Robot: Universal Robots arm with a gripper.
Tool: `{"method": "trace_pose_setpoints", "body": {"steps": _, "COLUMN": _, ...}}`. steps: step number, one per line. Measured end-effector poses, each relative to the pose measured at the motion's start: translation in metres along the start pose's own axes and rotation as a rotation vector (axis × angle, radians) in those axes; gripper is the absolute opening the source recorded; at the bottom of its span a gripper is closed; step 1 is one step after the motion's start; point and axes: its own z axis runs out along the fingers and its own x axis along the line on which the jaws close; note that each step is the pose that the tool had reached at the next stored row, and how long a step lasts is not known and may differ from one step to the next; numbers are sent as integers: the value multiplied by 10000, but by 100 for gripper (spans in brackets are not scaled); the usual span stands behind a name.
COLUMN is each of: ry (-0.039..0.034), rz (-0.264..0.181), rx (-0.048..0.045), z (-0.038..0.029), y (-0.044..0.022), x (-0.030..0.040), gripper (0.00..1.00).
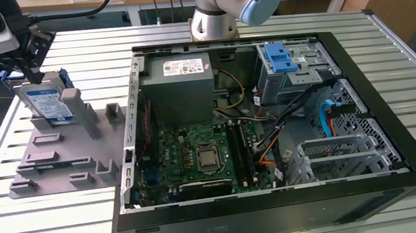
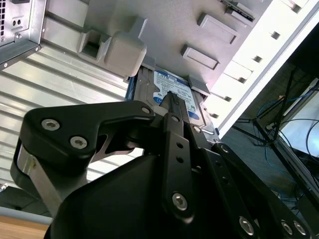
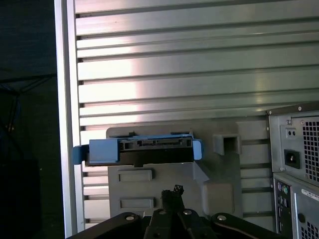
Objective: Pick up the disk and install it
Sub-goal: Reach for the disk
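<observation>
- I'm reading the gripper (image 3: 172,190) as closed: tips together, nothing between them, hanging just above the disk (image 3: 142,149) and not touching it.
- The disk is standing on edge in a slot of the grey holder (image 1: 68,157), at the exterior view's left, on the table (image 1: 52,226) beside the open case (image 1: 276,209).
- In the first wrist view the tips are sitting off-centre along the disk's top edge, toward the case end.
- I'm treating this as the approach to the pick.
- My judgement on doing it well:
  - I'm wanting the jaws wider than the disk's thickness before any descent.
  - I'm aiming to centre along the top edge and clamp on the flat faces, not the blue frame.
  - I'm planning a straight lift along the slot, since a tilt risks binding the disk against the holder.
</observation>
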Motion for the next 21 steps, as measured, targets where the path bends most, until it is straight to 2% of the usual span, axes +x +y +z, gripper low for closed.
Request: {"method": "trace_pose_setpoints", "body": {"steps": 21, "ry": 0, "rz": -1, "rx": 0, "z": 10, "y": -5, "x": 56, "gripper": 11}}
